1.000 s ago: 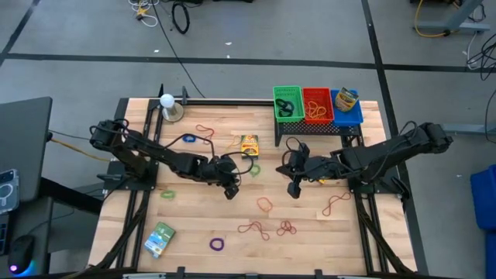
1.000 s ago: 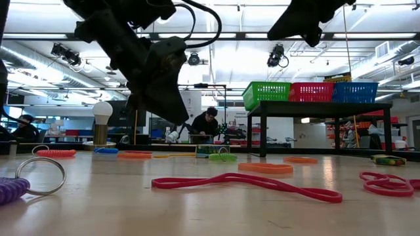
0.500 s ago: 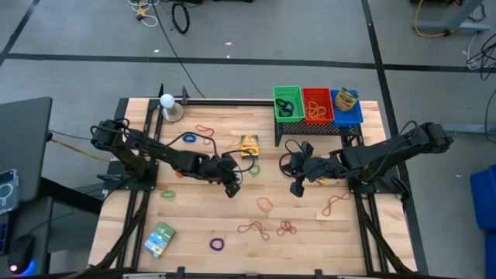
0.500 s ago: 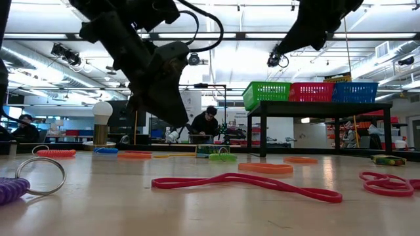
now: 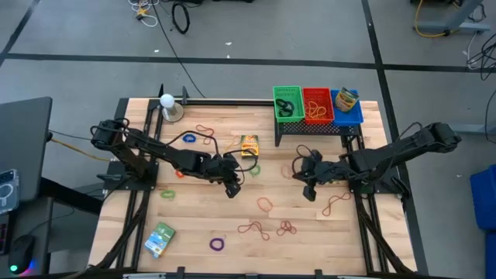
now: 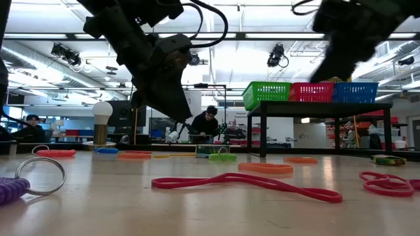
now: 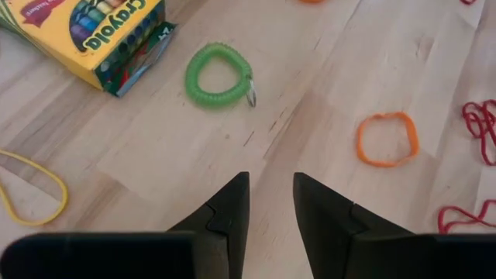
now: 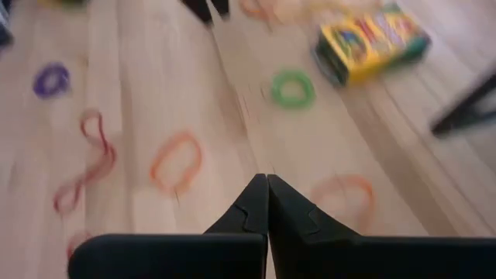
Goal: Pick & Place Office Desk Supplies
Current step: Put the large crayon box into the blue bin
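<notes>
Over mid-table, right claw has shifted rightward, closed

Wood counter: yellow crayon box, green coil ring, orange band, red bands, purple ring, green-blue packet.

"Crayola" printed on the yellow crayon box, no other readable text

Both dark arms reach toward mid-tabletop: left gripper slightly parted (a narrow gap), right gripper closed.
</notes>
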Controlling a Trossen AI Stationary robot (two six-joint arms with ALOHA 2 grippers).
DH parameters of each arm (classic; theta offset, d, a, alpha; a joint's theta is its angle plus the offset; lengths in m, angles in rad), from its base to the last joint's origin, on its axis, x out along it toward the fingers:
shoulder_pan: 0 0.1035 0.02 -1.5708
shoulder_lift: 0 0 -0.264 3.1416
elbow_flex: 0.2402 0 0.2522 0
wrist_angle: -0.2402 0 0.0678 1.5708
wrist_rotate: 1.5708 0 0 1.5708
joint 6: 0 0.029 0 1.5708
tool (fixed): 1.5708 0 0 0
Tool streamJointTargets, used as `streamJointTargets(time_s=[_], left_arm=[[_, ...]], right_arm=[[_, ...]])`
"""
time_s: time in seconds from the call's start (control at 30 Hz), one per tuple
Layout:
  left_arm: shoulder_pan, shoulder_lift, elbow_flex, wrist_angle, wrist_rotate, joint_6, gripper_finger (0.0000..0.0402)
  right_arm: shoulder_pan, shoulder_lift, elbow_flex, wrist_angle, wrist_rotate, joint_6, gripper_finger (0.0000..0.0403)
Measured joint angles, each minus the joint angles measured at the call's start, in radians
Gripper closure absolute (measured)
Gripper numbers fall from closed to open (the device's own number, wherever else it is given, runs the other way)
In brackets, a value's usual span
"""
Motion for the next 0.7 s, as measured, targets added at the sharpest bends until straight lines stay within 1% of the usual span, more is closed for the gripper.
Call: streamJointTargets(time_s=[0.1, 0.23, 0.4, 0.47, 0.57, 0.7], left_arm=[[0.001, 0.000, 0.000, 0.003, 0.000, 0.030, 0.0292], [0.001, 0.000, 0.000, 0.012, -0.001, 0.076, 0.0293], [0.001, 0.000, 0.000, 0.024, -0.002, 0.137, 0.0293], [0.001, 0.000, 0.000, 0.027, -0.002, 0.159, 0.0293], [0.001, 0.000, 0.000, 0.032, -0.001, 0.192, 0.0293], [0.000, 0.000, 0.000, 0.036, 0.000, 0.252, 0.0293]], right_arm=[[0.003, -0.038, 0.000, -0.145, -0.017, 0.055, 0.0401], [0.012, -0.041, 0.000, -0.322, -0.072, 0.136, 0.0401], [0.066, -0.034, -0.001, -0.449, -0.082, 0.176, 0.0395], [0.081, -0.034, -0.001, -0.497, -0.084, 0.176, 0.0382], [0.084, -0.034, -0.001, -0.562, -0.101, 0.159, 0.0352], [0.079, -0.034, -0.001, -0.548, -0.121, 0.129, 0.0303]])
